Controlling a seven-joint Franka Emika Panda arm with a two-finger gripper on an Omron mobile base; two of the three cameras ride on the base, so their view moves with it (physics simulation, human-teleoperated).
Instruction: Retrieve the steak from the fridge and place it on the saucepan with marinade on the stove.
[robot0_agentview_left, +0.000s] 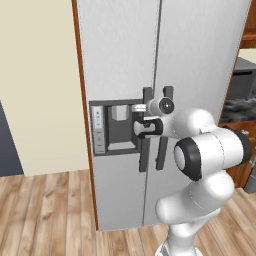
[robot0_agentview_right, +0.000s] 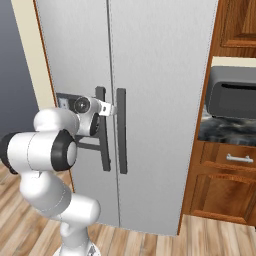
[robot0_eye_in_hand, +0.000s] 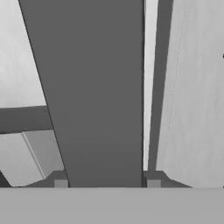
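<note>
Pincer (robot0_eye_in_hand: 107, 183): you are looking along it at the left door's dark handle bar (robot0_eye_in_hand: 94, 92), which is running up between the two finger tips (robot0_eye_in_hand: 60, 183). The tips are sitting close against either edge of the bar, so it is reading as clenching on the handle; whether the pads are pressing yet, you cannot tell.

Arm: it is reaching level from the base to handle height, the hand (robot0_agentview_left: 150, 116) turned square to the door so the fingers are straddling the bar for a pull.

Fridge (robot0_agentview_right: 160, 75): both doors are standing closed, the two vertical handles flanking the centre seam; the right handle (robot0_agentview_right: 121, 131) is hanging free. The dispenser panel (robot0_agentview_left: 116, 126) is sitting just beside the gripped bar.

Steak: it is presumably lying behind the closed doors, so judge the task as barely begun; opening the left door is the step in hand.

Surroundings: a dark appliance (robot0_agentview_right: 234, 97) is sitting over a wooden drawer cabinet (robot0_agentview_right: 230, 175) to the fridge's right.
</note>
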